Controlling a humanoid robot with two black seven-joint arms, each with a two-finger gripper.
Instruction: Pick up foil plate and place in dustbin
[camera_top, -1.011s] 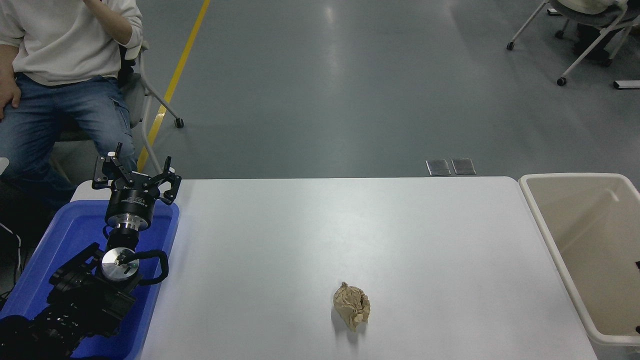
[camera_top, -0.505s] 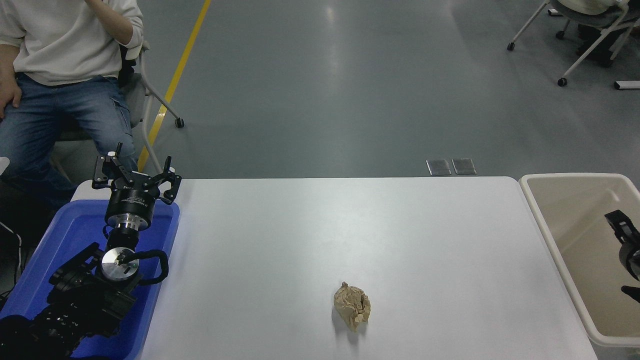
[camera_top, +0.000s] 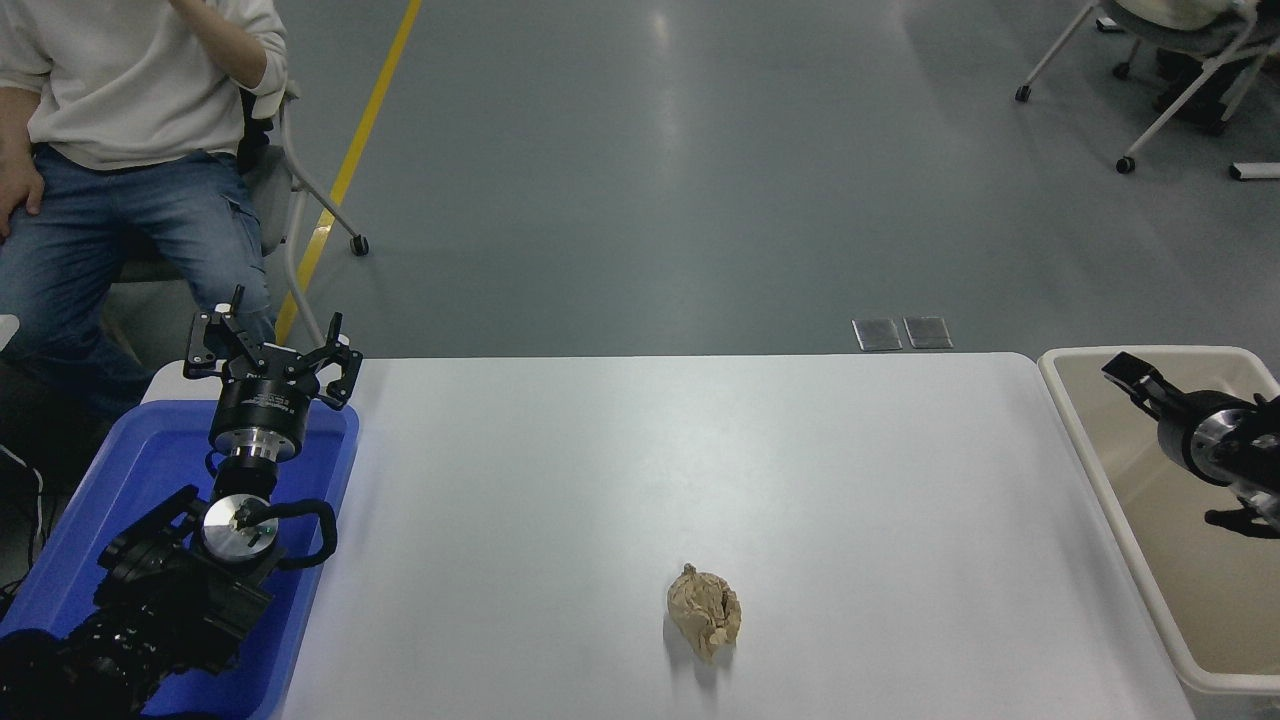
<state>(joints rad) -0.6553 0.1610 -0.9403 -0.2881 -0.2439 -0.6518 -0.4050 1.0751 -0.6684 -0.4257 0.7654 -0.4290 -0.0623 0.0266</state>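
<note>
my left gripper (camera_top: 270, 352): parked over the blue tub (camera_top: 130, 470) at the lower left. my fingers there are spread apart and grasp nothing.
my right gripper (camera_top: 1150, 385): it comes in from the right edge and hangs over the dustbin (camera_top: 1090, 470). i see only one black finger tip and part of the round wrist, so i cannot tell if my fingers are spread or pinched. they grasp nothing.
foil plate: i cannot see it anywhere. it is not on the white table (camera_top: 700, 470). the part of the dustbin floor that shows is bare, but the edge of the picture cuts the bin off.
dustbin: cream, big, with a thick round rim. it sits just past the right end of the table.
paper wad (camera_top: 704, 610): brown and crumpled, alone near the front middle of the table. it is not the plate.
person (camera_top: 120, 150): sits on a chair past the far left corner, close by my left gripper.
how a foil plate would handle, i think: very light, thin, bends and dents fast, shiny and a bit slippy.
where i would hold it, i think: pinch the crinkled rim on one long side, softly, so it does not fold.
task, i think: i cannot tell if it is done, as the plate is out of sight.
</note>
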